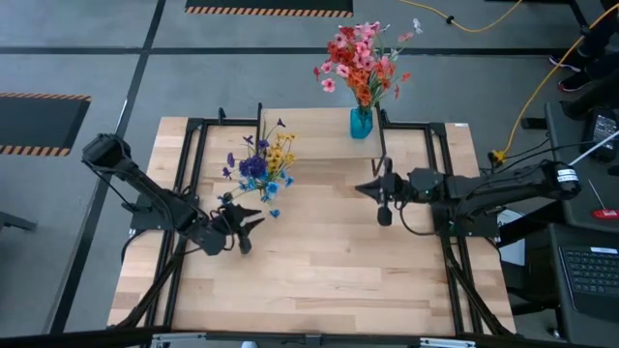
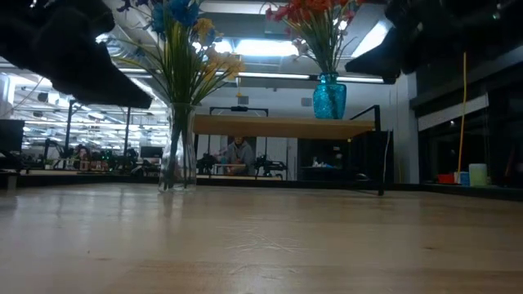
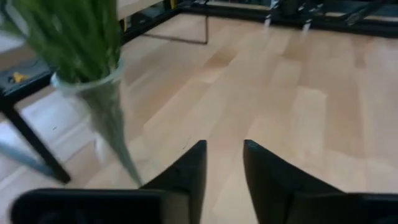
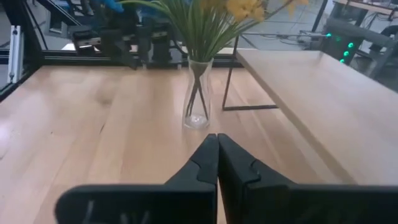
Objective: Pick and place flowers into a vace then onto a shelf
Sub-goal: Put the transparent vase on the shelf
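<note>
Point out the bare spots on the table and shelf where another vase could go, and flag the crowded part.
Free: the tabletop nearer than both grippers, and the strip between the left gripper and right gripper. The shelf is bare left of the blue vase. Crowded: around the clear vase with blue and yellow flowers, beside the left gripper.

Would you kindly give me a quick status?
Left tool open, empty; right tool shut, empty. Clear vase of flowers on table, off shelf. Nothing blocking.

Two vases point(image 1: 361, 122), two bouquets point(image 1: 360, 58)
</note>
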Action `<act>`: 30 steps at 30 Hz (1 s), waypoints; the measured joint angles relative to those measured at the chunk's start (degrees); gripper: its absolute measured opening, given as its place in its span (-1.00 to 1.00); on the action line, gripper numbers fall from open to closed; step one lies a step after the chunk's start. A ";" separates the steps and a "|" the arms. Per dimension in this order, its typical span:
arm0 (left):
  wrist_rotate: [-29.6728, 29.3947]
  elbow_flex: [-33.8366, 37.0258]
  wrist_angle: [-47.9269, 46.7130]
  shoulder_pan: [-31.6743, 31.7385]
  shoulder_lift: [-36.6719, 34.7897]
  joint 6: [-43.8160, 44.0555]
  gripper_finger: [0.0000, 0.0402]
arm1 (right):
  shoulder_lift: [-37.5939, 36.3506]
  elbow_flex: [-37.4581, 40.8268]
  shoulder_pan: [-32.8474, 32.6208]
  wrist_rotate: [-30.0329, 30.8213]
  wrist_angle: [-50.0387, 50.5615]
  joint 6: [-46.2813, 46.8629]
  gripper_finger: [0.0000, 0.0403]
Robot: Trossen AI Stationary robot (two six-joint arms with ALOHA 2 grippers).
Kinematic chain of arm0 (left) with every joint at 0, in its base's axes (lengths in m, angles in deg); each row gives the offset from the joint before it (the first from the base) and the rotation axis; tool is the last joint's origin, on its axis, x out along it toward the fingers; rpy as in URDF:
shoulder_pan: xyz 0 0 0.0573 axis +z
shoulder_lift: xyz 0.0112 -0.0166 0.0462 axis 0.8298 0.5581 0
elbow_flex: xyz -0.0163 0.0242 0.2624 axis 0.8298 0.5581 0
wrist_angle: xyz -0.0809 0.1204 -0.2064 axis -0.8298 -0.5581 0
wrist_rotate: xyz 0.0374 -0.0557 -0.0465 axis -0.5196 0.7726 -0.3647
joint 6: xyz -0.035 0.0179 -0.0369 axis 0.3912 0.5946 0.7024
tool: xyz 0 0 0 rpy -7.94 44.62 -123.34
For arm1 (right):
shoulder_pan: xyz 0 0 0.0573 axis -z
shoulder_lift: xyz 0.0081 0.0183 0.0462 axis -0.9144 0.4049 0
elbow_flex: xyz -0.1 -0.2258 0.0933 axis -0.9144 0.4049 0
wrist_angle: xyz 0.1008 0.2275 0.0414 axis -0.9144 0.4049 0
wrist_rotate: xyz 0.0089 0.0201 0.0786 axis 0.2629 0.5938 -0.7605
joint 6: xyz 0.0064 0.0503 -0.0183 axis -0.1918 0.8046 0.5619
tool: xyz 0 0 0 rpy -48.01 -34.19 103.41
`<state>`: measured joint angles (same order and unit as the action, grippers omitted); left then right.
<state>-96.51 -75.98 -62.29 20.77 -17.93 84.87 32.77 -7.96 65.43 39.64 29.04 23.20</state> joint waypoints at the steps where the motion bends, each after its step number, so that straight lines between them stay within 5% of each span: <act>1: -0.01 -0.01 -1.16 0.29 0.00 1.37 -0.46 | 0.00 0.91 0.00 0.00 -1.13 0.37 -0.99; 7: -1.21 -0.02 -9.09 1.67 0.04 8.32 -0.06 | 0.01 4.71 0.00 0.00 -6.69 2.86 -0.94; 13: -9.21 0.00 -9.90 3.12 0.14 11.22 0.21 | 0.04 6.76 0.00 0.00 -10.19 2.70 -0.97; 30: -10.84 0.00 -3.85 5.97 10.17 12.68 0.23 | 0.04 6.85 0.00 -0.01 -10.24 1.16 -0.96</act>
<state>-107.35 -75.98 -66.14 26.74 -7.76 97.55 32.81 -1.11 65.43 39.63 18.80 24.37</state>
